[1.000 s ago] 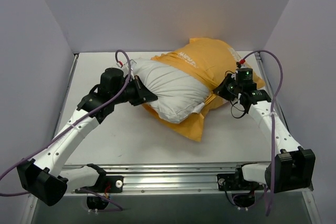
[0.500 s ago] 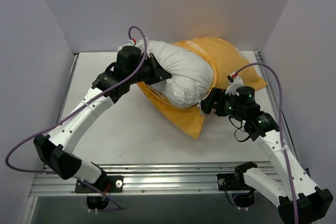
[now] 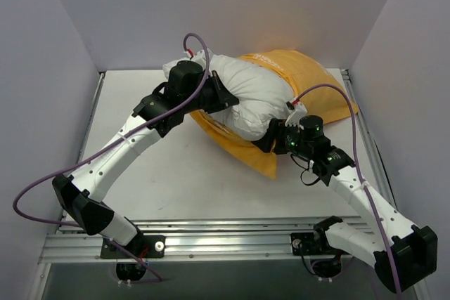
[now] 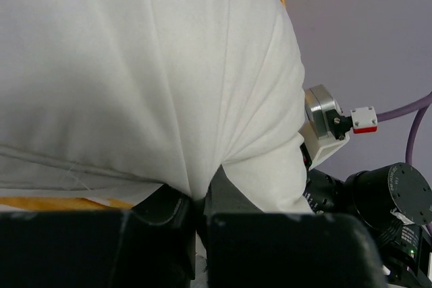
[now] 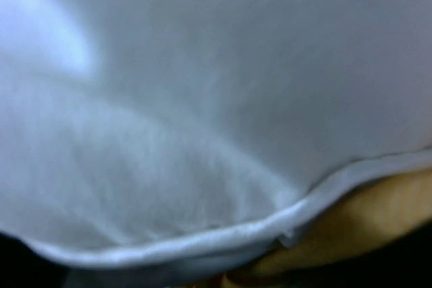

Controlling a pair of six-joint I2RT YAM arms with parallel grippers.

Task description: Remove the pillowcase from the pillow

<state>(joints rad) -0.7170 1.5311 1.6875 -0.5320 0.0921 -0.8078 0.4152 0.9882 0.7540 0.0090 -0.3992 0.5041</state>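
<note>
1. My left pincer: clamped on a fold of the pillow. The white fabric gathers into creases that run down into the narrow gap between my two dark fingers. Seen from above, this pincer sits at the middle of the pillow's white part, over the far middle of the tabletop.

2. My right pincer: pressed against the pillow's near right side, just where white meets orange. It is half open, but I cannot tell whether it is moving. Its own camera is blurred and shows only white cloth with a seam, and a strip of orange beneath it.

3. The pillow: plump, white and wrinkled, lying across the far middle of the tabletop. Its left and middle parts are bare, and its right end is inside the pillowcase.

4. The pillowcase: orange-yellow, bunched round the pillow's right end toward the far right corner. A flap spreads out under the pillow, and one corner points toward the near edge, just beside my right pincer.

5. Purple cables: one looped along each of my arms.
</note>
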